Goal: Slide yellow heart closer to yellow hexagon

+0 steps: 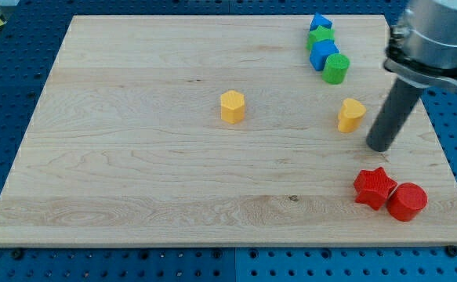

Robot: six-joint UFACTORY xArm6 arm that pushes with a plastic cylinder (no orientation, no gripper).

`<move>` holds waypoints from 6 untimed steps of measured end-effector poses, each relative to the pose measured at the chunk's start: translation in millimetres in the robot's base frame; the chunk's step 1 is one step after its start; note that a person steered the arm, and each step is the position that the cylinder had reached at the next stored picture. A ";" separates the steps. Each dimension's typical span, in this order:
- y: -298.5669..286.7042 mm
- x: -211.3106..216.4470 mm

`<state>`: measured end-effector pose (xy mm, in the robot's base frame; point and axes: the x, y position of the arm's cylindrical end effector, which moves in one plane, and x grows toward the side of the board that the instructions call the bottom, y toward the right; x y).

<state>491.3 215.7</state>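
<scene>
Tip: my tip (379, 146) is resting on the board (134, 157), just beside the yellow heart (351, 114), at about 4 o'clock from it.
Pincer: none is showing; the arm is ending in a plain rod, so no spread or pinch state can be told.
Target block: the yellow heart is sitting right of board centre, apparently not touching the tip.
Reference block: the yellow hexagon (232, 106) is lying well apart, at 9 o'clock from the heart.
Placement rationale: the tip is standing on the heart's far side from the hexagon, likely preparing a push toward 9 o'clock.
Bystanders: the red star (374, 187) and red cylinder (407, 201) are sitting at 5 o'clock from the heart; the blue and green cluster (325, 48) is sitting at 12 o'clock.
Progress: the gap is looking unclosed.
</scene>
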 end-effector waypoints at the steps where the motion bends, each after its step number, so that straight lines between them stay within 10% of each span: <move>1: 8.3 -6.5; 6: -4.0 -52.4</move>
<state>438.9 211.7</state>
